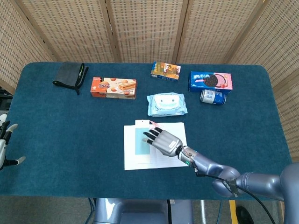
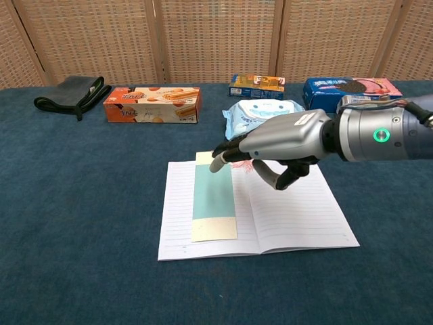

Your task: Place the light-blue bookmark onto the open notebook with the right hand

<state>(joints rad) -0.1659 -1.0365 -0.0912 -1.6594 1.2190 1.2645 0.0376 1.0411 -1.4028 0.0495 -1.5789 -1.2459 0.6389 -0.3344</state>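
Light-blue bookmark (image 2: pixel 214 200) lying flat on left page of open notebook (image 2: pixel 291 217), top edge overhanging slightly. Right hand (image 2: pixel 274 143) hovering above, fingers half curled, gripping nothing. Wipes pack (image 2: pixel 260 110) sitting just behind. Left hand (image 1: pixel 5 144) idling at table's (image 1: pixel 56 135) left edge, fingers apart.

Colours showing around the white, faintly lined open notebook (image 2: pixel 284 213)

On its left page the bookmark (image 2: pixel 214 201) is showing light blue with a cream lower end and a pink tassel; the silver-grey right hand (image 2: pixel 274 145) with dark fingertips is hovering over it; the tablecloth (image 2: pixel 81 223) underneath is lying deep teal; beyond it are sitting an orange biscuit box (image 2: pixel 152 104), a pale-blue wipes pack (image 2: pixel 260 112), a blue-and-pink cookie box (image 2: pixel 348 87) and a black pouch (image 2: pixel 71 93).
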